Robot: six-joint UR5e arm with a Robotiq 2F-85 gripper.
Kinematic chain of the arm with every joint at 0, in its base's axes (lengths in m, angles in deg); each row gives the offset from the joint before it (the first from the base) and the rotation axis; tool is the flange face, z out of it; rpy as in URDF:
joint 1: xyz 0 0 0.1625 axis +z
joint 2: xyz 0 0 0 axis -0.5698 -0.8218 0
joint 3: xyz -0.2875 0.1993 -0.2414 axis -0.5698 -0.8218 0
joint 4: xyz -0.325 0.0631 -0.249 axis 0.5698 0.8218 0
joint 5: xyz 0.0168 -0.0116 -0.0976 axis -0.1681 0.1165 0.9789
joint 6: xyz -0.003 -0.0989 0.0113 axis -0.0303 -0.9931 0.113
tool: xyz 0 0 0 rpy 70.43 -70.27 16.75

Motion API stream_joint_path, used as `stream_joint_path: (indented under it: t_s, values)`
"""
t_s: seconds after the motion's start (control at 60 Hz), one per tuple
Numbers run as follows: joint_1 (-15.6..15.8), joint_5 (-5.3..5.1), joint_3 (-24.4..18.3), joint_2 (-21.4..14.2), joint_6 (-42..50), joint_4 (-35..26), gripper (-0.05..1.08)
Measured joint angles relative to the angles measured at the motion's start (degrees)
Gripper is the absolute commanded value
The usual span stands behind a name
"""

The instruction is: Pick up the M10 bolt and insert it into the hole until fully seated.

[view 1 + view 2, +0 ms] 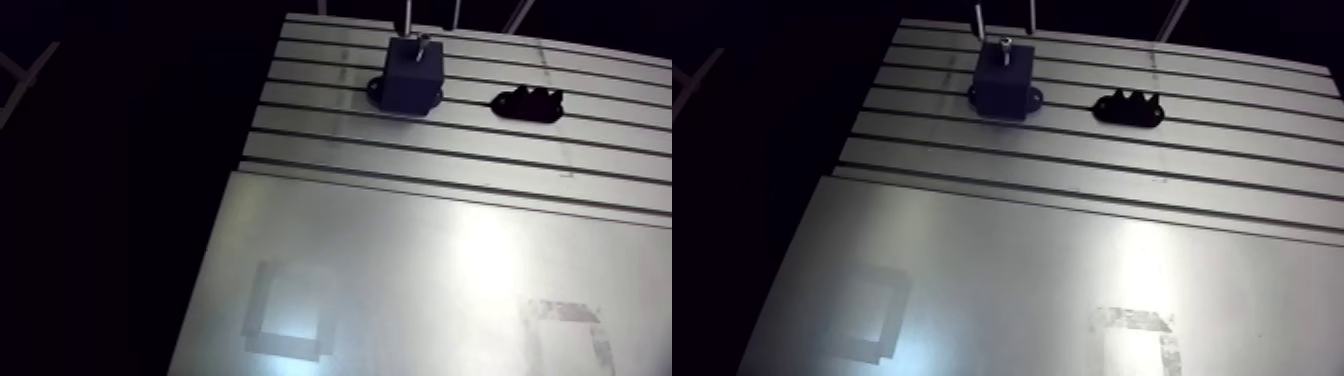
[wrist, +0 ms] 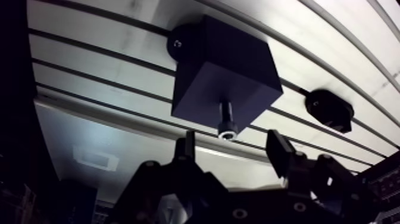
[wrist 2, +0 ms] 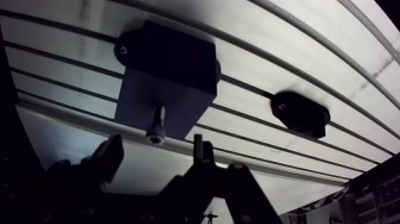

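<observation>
on slotted table (image 1: 420, 165), black block (image 2: 220, 65) holds m10 bolt (image 2: 226, 122) upright in top hole, shank showing, head proud of block. i see gripper (image 2: 233, 143) spread wide, fingers either side of bolt head, not touching. second black fixture (image 2: 330, 110) near block, apart.

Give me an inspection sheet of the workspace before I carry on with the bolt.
Surface: slotted table, smooth plate in front bearing tape marks.
Job's things: bolt stands in the black block, part of its shank showing under the head.
Clutter: small black holder beside the block, apart from it.
Gripper: gripper open, empty, close to the bolt head.
Cables: nothing seen.
Surroundings: dark, some frame struts and equipment seen at the edges.
</observation>
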Motion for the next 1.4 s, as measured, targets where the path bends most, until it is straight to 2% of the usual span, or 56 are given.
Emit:
stream_joint_path:
  t_s: [0.35, 0.6, 1.017, 1.4]
  values:
    - [-0.1, -0.04, -0.7, -0.5, -0.2, 0.1, 0.01]
    - [-0.1, -0.45, -1.8, -2.4, 0.1, -0.1, 0.01]
    - [-0.9, -1.05, 0.3, -10.1, 1.1, -0.9, 0.01]
    - [-3.9, -1.26, 5.6, -18.4, 1.6, -0.8, 0.01]
